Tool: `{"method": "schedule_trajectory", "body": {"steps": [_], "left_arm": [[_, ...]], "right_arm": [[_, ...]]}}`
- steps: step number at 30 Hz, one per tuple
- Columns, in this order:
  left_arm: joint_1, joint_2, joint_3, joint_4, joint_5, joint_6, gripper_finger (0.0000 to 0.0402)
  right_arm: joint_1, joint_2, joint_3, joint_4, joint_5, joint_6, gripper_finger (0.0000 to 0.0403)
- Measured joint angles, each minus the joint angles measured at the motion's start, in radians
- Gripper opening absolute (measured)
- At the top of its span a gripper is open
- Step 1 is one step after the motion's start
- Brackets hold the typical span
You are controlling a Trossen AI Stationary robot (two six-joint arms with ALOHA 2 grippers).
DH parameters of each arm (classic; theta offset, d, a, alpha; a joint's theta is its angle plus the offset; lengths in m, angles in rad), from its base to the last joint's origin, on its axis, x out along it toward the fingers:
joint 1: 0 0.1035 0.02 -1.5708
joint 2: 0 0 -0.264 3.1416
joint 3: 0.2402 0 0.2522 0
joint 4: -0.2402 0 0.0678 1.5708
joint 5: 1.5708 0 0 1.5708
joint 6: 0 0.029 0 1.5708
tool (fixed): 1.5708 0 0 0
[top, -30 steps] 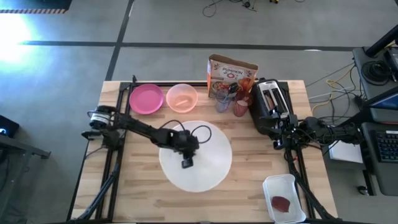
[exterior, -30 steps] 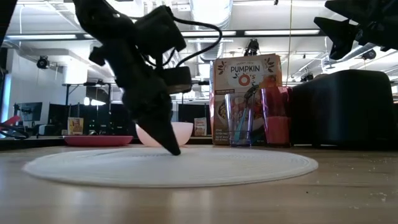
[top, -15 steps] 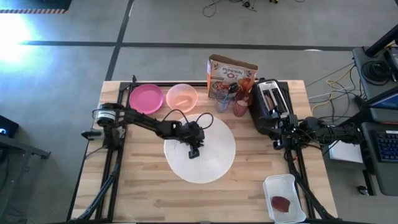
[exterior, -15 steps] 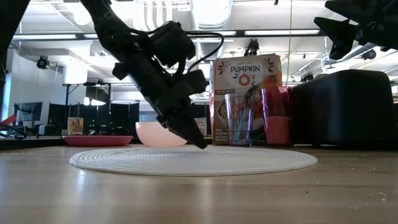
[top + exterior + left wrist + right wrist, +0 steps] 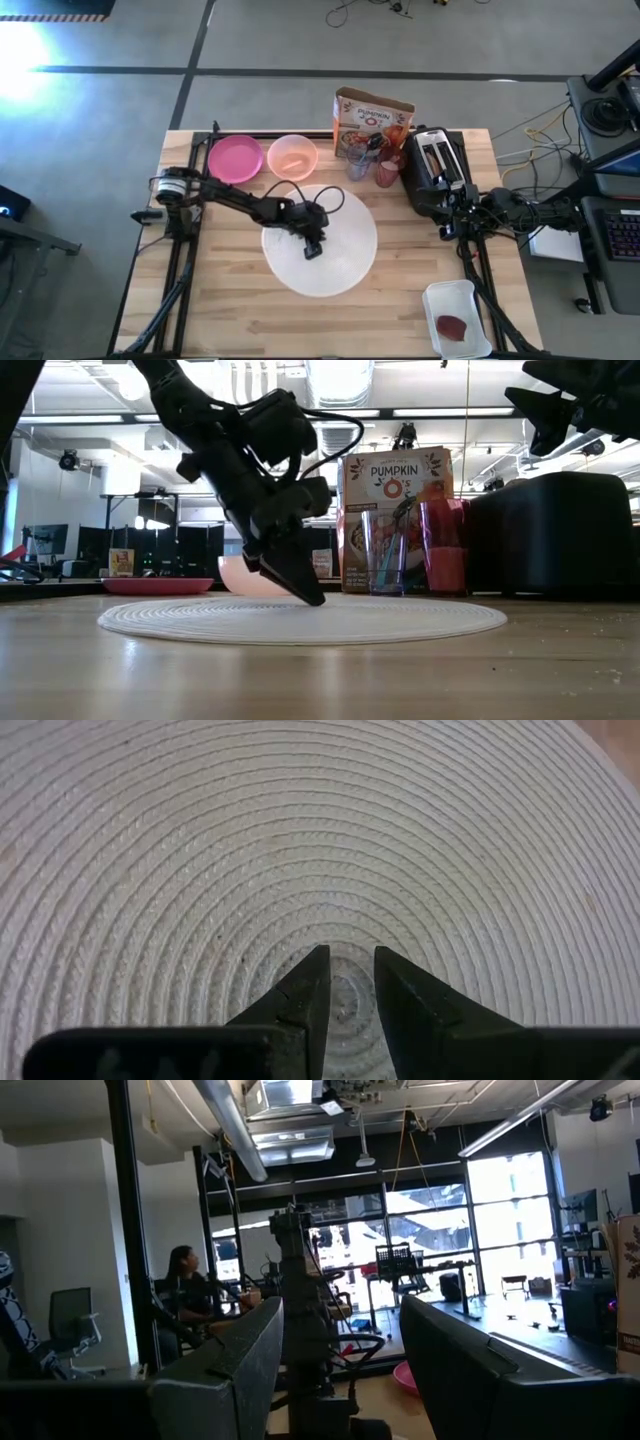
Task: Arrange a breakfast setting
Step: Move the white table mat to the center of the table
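Note:
The large white round mat [image 5: 345,270] lies flat on the table's middle. My left gripper [image 5: 313,249] stands on the mat's centre with a narrow gap between its fingers and nothing in it. Along the far edge stand the magenta plate [image 5: 236,159], the peach bowl [image 5: 292,157], the orange cereal box [image 5: 372,120], the small clear glass [image 5: 360,163] with the teal-handled spoon [image 5: 400,520] in it, and the pink cup [image 5: 388,172]. My right gripper [image 5: 340,1330] waits open, raised at the table's right edge. My left gripper touches the mat's centre rings [image 5: 345,1005] with both fingertips [image 5: 315,600], a narrow gap between them. The fingers slant down from the table's left. The mat lies flat on the table under them.
A black toaster [image 5: 437,165] stands at the far right beside the cup. A white tray [image 5: 458,318] with a dark red item lies at the near right corner. Bare wood shows near and left of the mat.
My left gripper has moved toward the table's far edge and a little to the right, its tips staying on the mat. The mat has slid flat along the table the same way, closer to the bowl and glass.

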Motion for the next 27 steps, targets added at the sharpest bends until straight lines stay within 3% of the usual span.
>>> {"method": "schedule_trajectory", "body": {"steps": [20,27], "left_arm": [[-0.023,0.004,0.056,0.036,0.004,0.001,0.0066],[-0.034,0.004,0.166,-0.259,0.003,0.002,0.0066]], "right_arm": [[0.000,0.000,0.000,0.000,0.000,0.000,0.0192],[0.000,0.000,0.000,0.000,0.000,0.000,0.0192]]}}
